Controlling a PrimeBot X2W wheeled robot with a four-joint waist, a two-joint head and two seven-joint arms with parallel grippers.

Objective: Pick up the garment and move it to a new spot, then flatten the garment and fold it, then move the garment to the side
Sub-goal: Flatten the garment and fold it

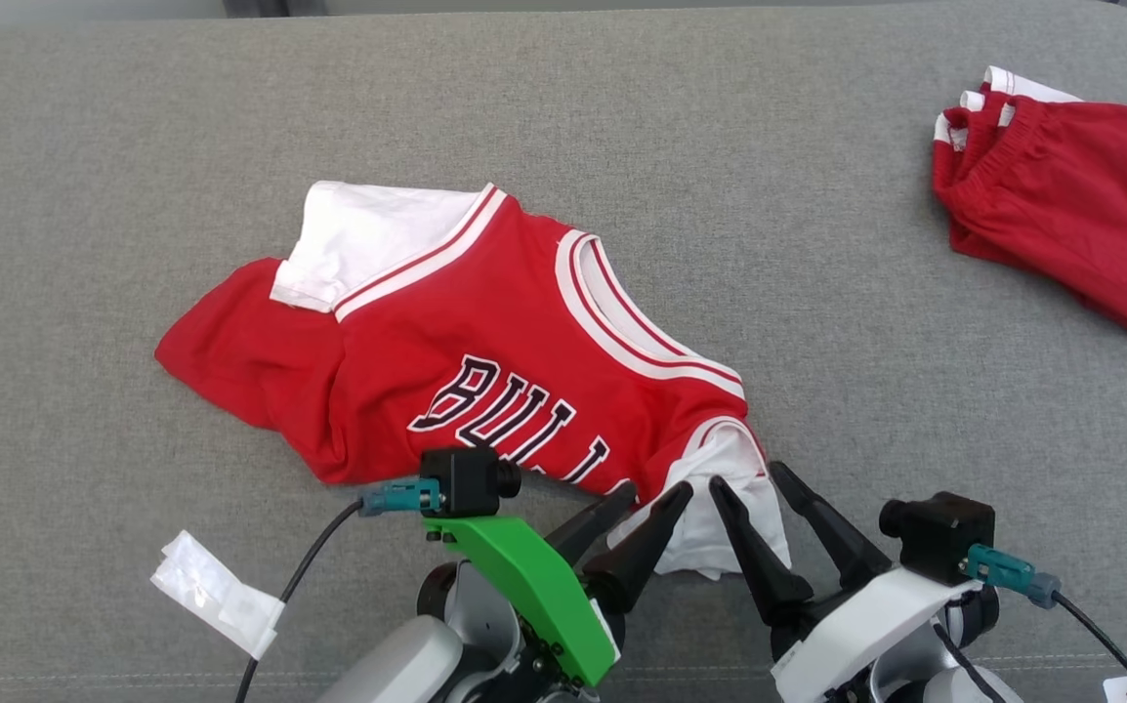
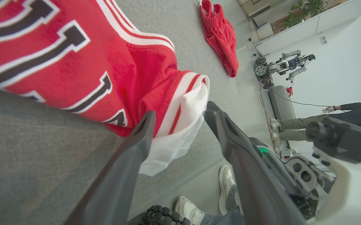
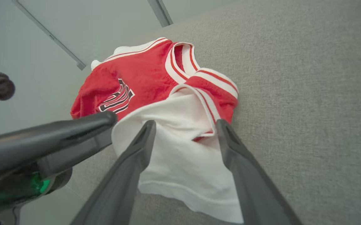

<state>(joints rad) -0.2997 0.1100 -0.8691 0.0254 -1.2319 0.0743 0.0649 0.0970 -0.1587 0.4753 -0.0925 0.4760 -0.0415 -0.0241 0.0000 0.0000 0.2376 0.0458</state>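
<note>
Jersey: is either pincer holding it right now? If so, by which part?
Nothing is held. The left pincer and right pincer both stand open, fingers spread at the white sleeve of the jersey, not clamping it.

Grey upholstery [image 1: 817, 391] bearing jersey [image 1: 446, 332], shorts [image 1: 1071, 205], white scrap [image 1: 217, 591]

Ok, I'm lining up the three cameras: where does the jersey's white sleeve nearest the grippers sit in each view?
Head view: white sleeve at bottom centre, by the left gripper and right gripper.
Left wrist view: centre, between the left gripper's fingers.
Right wrist view: lower centre, between the right gripper's fingers.
Shared landmark: the black lettering.
</note>
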